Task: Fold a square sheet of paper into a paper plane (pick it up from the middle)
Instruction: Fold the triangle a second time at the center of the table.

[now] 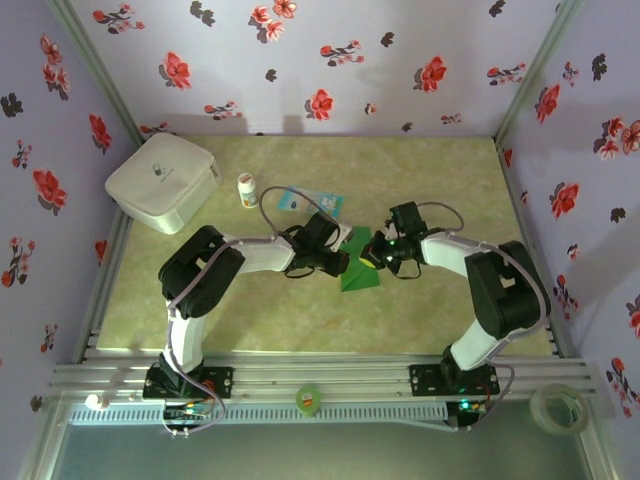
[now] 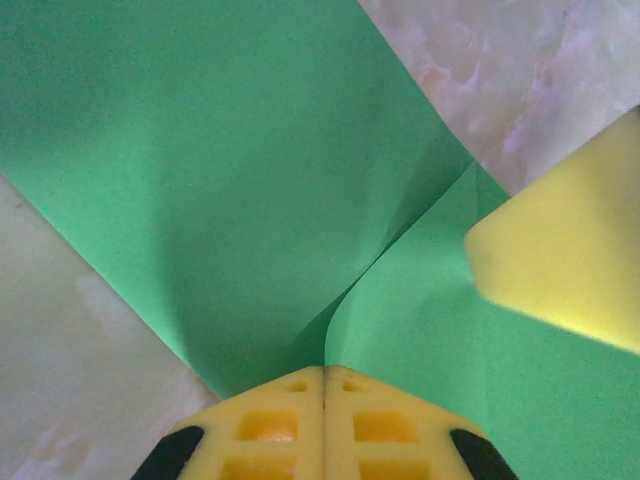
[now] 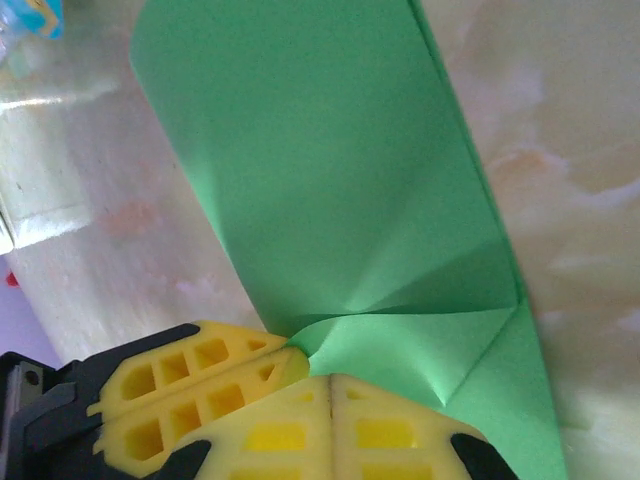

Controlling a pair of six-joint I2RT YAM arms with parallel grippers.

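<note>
Top: part-folded paper [image 1: 358, 274] lies mid-table [image 1: 250, 320]. Left gripper [image 1: 336, 258] touches it at its 10 o'clock, right gripper [image 1: 377, 252] at 3 o'clock.
Left wrist: jaws closed, pinching a raised fold.
Right wrist: jaws closed over the paper, left gripper alongside at 8 o'clock.

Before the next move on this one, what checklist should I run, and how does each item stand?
1. Left gripper shut on the green sheet: ok, fingers closed with paper between them.
2. Right gripper shut over the green sheet: ok, no paper between its fingers.
3. Gap between the grippers: cannot tell, they sit side by side, very close.
4. Crease formed: ok, fold lines run out from the pinch.
5. Sheet edges aligned: cannot tell.
6. Blue-and-white packet apart from the green sheet: ok.
</note>
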